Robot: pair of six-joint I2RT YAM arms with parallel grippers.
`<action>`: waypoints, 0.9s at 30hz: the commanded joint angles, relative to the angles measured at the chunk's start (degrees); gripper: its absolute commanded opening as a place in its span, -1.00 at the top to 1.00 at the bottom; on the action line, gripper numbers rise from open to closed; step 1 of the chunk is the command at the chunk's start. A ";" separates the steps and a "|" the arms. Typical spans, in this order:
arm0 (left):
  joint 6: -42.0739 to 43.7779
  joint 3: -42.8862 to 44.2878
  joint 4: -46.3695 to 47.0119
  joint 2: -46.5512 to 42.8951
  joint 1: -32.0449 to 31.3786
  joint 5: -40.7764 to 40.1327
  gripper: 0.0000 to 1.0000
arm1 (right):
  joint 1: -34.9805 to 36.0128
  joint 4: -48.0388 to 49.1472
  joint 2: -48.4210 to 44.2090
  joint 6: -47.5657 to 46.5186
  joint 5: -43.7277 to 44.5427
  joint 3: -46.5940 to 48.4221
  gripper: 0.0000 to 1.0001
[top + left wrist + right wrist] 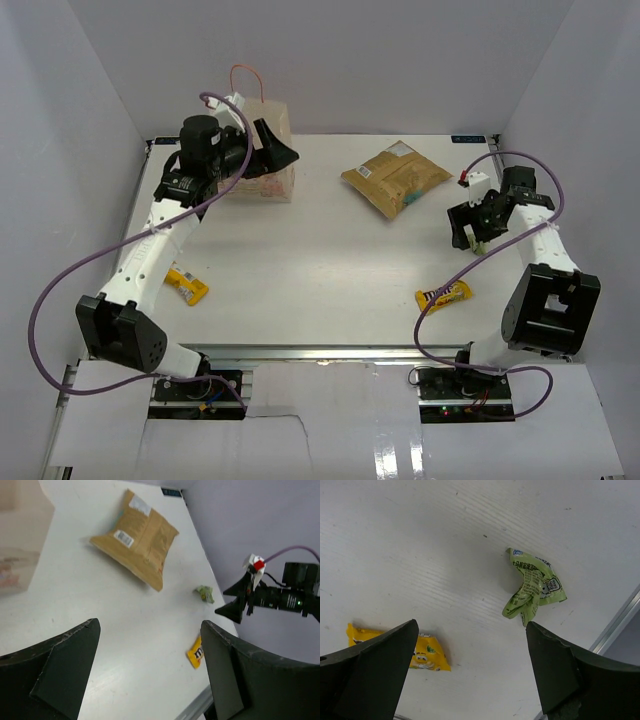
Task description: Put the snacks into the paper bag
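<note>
step: pick green packet (532,592) | where: by worktop's right edge, under right gripper (471,630), off-centre toward one finger, long axis across the closing line | right gripper: wide, empty | left gripper (150,627): wide, empty, beside bag (268,150) at far edge, left | nearer: right gripper

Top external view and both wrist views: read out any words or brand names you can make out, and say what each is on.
"m&m's": on the yellow M&M's packet, small but recognisable.
Green packet: fine print and a code square, too small to read.
Tan pouch: white labels, too blurred to read.
Paper bag: front print blurred, unreadable.
</note>
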 commanded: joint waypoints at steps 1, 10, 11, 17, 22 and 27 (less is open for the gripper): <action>-1.80 -6.54 4.03 -5.71 -0.07 6.63 -0.84 | -0.72 -3.83 1.25 -7.19 1.88 2.10 -0.87; -7.23 -18.07 8.68 -10.29 -2.79 13.57 -0.84 | -2.05 5.31 5.99 -5.53 9.97 -2.12 -0.65; -7.94 -19.38 9.65 -10.99 -3.23 13.58 -0.84 | -2.05 6.28 6.44 -5.61 10.34 -2.64 -0.59; -12.61 -26.86 17.12 -8.98 -8.94 13.84 -0.84 | -1.96 15.60 9.42 -3.69 9.20 -5.46 -0.55; -12.70 -25.99 18.53 -5.46 -11.76 15.86 -0.84 | -1.96 15.70 15.14 -0.79 7.71 -1.87 -0.29; -13.21 -29.15 24.67 -3.00 -12.47 19.73 -0.84 | -1.96 17.54 15.05 -1.92 6.12 -1.68 0.08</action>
